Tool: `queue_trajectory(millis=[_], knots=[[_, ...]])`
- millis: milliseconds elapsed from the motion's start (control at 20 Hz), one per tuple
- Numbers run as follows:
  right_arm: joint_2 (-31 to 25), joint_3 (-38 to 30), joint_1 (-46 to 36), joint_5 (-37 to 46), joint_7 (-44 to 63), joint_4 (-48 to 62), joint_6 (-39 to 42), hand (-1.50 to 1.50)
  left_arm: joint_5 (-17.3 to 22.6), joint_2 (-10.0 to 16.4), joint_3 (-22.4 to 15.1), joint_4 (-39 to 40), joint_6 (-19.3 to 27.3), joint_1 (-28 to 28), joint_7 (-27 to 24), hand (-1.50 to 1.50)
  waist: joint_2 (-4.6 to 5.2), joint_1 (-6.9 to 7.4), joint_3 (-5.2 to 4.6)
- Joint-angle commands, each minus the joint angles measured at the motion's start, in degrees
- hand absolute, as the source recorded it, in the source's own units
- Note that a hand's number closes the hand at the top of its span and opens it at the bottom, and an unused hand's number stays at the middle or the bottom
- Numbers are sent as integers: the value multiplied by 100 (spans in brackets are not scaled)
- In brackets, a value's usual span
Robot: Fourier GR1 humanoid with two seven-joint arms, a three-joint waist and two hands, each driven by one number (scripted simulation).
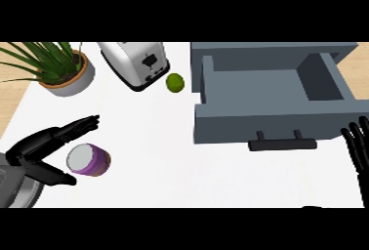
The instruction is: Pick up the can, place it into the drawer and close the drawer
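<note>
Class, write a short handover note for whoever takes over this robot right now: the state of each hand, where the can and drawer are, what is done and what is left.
Left hand: open, fingers and thumb on either side of the can, not curled round it.
Right hand: open, fingers up, resting at the view's right edge.
Can: purple, on the counter at lower left, well apart from the drawer.
Drawer: pulled open, nothing in it, handle facing the robot.
Done: nothing; the can is not yet grasped.
Left: grasp and lift the can, put it into the drawer, push the drawer shut.
</note>
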Motion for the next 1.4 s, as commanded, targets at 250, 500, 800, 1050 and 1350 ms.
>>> queue_trajectory(millis=[250, 500, 800, 1050, 1350], knots=[[180, 318, -68, 323, 189, -280, -191, -150, -367, 182, -729, 1139, -344, -326, -1768, -150, 10, -36, -5], [67, 146, -139, 201, 37, -30, -61, -150, -474, 411, -1054, 1780, -248, -594, -2195, -150, 22, -45, 2], [95, 163, -265, 140, 245, -140, -119, -150, -512, 6, -1425, 2331, 223, -914, -2494, -150, 48, -102, -6], [144, 67, -172, 115, 286, -285, -198, -150, -570, -115, -1664, 2693, 430, -1180, -2630, -150, 23, -67, 4], [48, -8, -139, 24, 479, -434, -132, -150, -619, -223, -1947, 2910, 592, -1269, -2867, -150, 5, -19, 9]])
